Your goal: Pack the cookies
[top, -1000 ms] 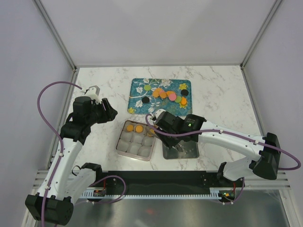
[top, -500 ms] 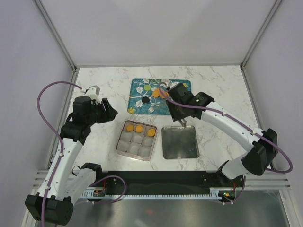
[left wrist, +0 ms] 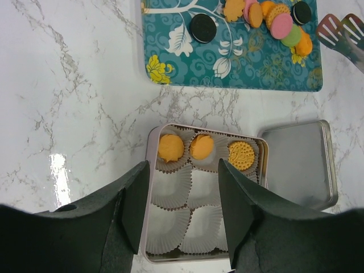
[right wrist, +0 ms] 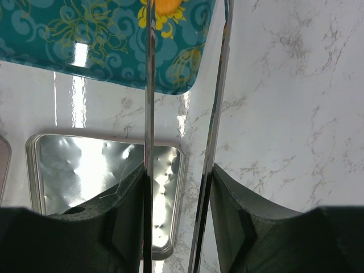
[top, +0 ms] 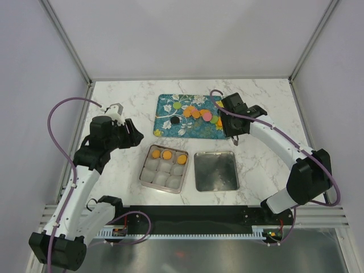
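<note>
The cookies point(top: 200, 114) lie in a pile on the right half of the teal tray point(top: 169, 106), mostly orange, with pink, green and black ones. One black cookie point(top: 175, 120) lies apart on the left. Three orange cookies point(top: 167, 154) fill the back row of the open tin point(top: 164, 177). My right gripper point(top: 230, 122) holds metal tongs point(right wrist: 149, 102) by the tray's right end. The tong tips point(left wrist: 335, 31) show beside the pile point(left wrist: 273, 20). My left gripper point(left wrist: 185, 170) is open and empty above the table, left of the tin.
The tin's silver lid point(top: 216, 170) lies upside down right of the tin, and shows in the right wrist view point(right wrist: 96, 170). The tin's other paper cups point(left wrist: 176, 187) hold nothing. The tray corner point(right wrist: 170, 68) lies beyond my right fingers point(right wrist: 233, 193).
My right arm has swung with the tongs from the tin back to the tray's right end. A third orange cookie now lies in the tin's back right cup. The left arm barely moved.
</note>
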Controlling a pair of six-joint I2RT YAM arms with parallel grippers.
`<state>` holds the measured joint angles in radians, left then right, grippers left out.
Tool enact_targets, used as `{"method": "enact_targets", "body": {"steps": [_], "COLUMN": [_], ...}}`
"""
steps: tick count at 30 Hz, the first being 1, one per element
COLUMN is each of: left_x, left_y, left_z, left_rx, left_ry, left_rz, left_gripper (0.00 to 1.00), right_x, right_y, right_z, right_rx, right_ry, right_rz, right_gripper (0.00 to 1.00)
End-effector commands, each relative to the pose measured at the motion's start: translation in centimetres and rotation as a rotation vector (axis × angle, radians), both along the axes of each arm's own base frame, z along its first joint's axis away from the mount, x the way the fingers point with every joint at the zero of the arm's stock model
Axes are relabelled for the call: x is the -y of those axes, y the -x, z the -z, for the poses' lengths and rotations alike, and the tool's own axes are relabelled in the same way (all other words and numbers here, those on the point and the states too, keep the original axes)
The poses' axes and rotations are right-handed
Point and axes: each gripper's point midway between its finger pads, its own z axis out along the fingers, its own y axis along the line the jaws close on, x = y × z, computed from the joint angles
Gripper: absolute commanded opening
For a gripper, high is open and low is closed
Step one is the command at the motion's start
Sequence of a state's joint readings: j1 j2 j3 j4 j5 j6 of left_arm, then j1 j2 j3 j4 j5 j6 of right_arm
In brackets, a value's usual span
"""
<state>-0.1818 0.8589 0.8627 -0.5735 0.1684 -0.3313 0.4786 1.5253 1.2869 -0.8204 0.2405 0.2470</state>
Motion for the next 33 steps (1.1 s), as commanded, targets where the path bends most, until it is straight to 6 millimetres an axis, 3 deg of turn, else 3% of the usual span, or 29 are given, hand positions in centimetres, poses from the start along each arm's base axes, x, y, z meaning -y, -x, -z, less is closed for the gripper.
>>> {"method": "enact_targets", "body": {"steps": [1,8,16,28,33], "left_x": [0.7,0.8,0.7,0.7,0.7], "left_y": [-0.3,-0.3,-0.3,-0.3,-0.3], "left_z": [-0.6,-0.5,-0.5,-0.4,-0.5], "left_rx": [0.025,0.025,0.024,0.025,0.026], "left_ry": [0.015,0.014,0.012,0.008,0.009], "left_rz": [0.031,0.033,0.031,0.029,0.03], "left_gripper": [0.59,0.6,0.59,0.59,0.59], "right_x": [-0.5,-0.8,-1.1,-1.6,-1.8], "right_y": [-0.4,0.5,0.2,-0.9,-0.8], "right_z": [0.4,2.2,3.6,3.8,2.7], "right_rx": [0.021,-0.018,-0.042,-0.04,-0.024], "right_ry": [-0.025,-0.042,-0.037,-0.036,-0.053], "right_rz": [-0.011,-0.026,-0.034,-0.033,-0.033], "right_gripper": [0.52,0.52,0.52,0.45,0.35]}}
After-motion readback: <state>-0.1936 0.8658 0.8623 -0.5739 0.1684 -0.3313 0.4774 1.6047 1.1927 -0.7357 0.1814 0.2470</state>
